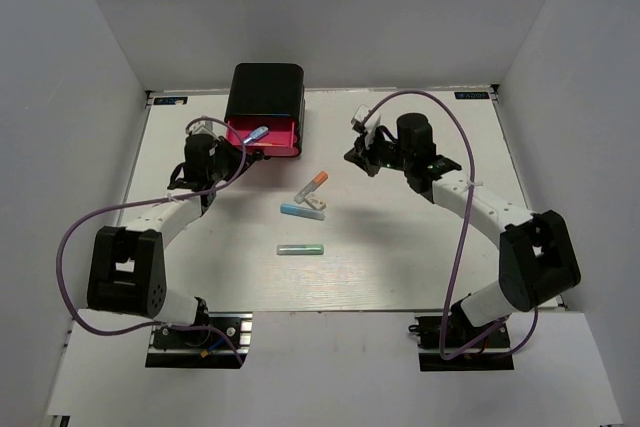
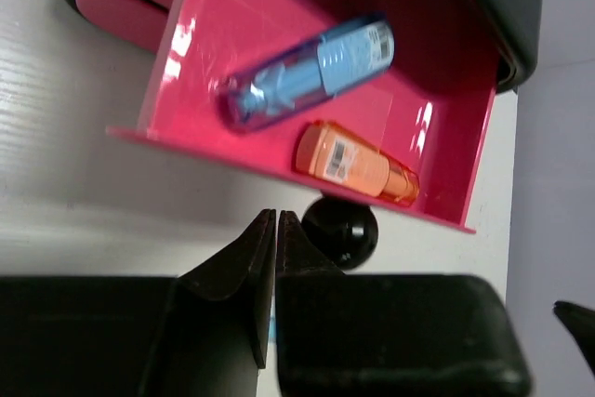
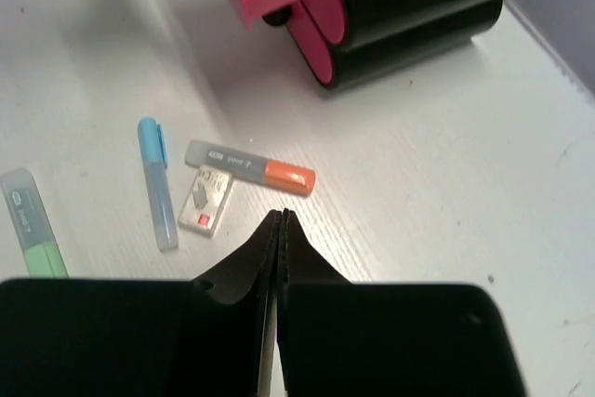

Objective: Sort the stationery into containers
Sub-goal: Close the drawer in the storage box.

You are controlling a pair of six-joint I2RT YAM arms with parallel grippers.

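At the far left of the tabletop [image 1: 400,267], my left jaws are pressed together on nothing, just in front of the round black knob [image 2: 340,230] of the pulled-out pink-red drawer [image 2: 446,137]. Inside that drawer, a blue pen [image 2: 311,72] and an orange pen [image 2: 353,163] sit side by side. The drawer belongs to the black cabinet [image 1: 266,87]. My right jaws are also closed tight and empty, above the tabletop. Near them lie a grey marker with an orange tip [image 3: 249,165], a light blue pen [image 3: 155,183] and a white eraser [image 3: 205,200] just beside it. A green marker [image 3: 33,234] lies farther off.
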